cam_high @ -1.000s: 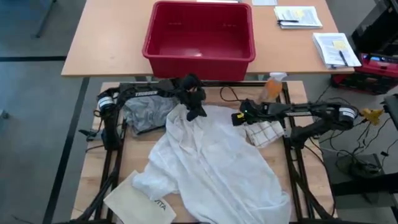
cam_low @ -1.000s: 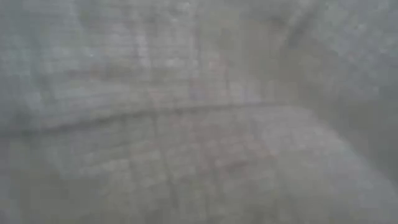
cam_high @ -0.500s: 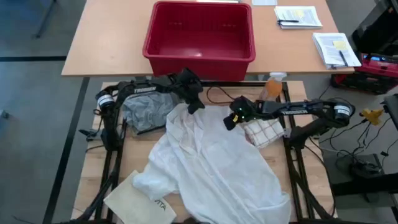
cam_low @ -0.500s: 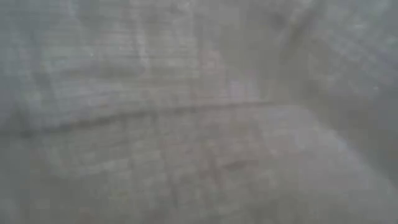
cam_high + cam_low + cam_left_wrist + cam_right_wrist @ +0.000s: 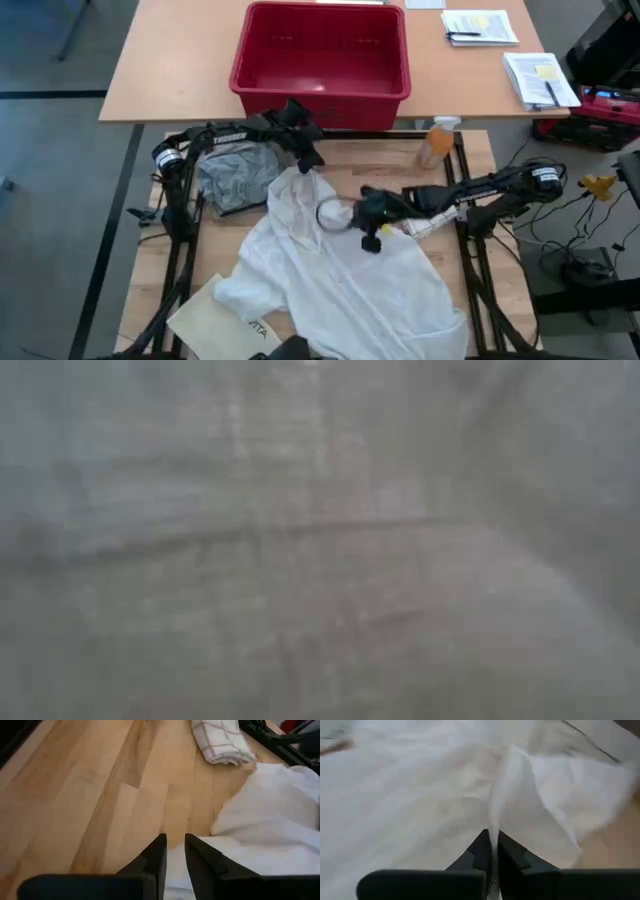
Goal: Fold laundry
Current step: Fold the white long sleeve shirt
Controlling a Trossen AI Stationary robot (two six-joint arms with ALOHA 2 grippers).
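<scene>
The large white shirt (image 5: pixel 340 270) lies rumpled over the middle of the table, and its cloth fills the low view (image 5: pixel 320 540). A grey T-shirt (image 5: pixel 235 175) lies crumpled at the far left. My right gripper (image 5: pixel 369 240) is over the shirt's middle, shut on a raised fold of it (image 5: pixel 492 837). My left gripper (image 5: pixel 311 163) stands at the shirt's far edge (image 5: pixel 235 820). Its fingers (image 5: pixel 175 847) are a narrow gap apart, with only table and white cloth showing below them. I cannot tell whether they touch the cloth. My right gripper pinches a raised fold of the white shirt (image 5: pixel 496 815) between its two fingers. The fingers come from the table's right, slanting down. The cloth rises in a ridge to the fingertips, while the shirt around it lies on the table.
A red bin (image 5: pixel 320 60) stands on the farther table, with papers (image 5: pixel 480 25) at its right. An orange spray bottle (image 5: pixel 437 140) stands at the far right. A checked towel (image 5: pixel 222 742) lies under my right arm. A stiff white bag (image 5: pixel 225 320) lies at the near left.
My right gripper has gone from the checked towel toward the table's left and near edges, onto the shirt's middle, and has taken hold of a fold there. My left gripper has drawn back toward the far edge, off the shirt's far part.
</scene>
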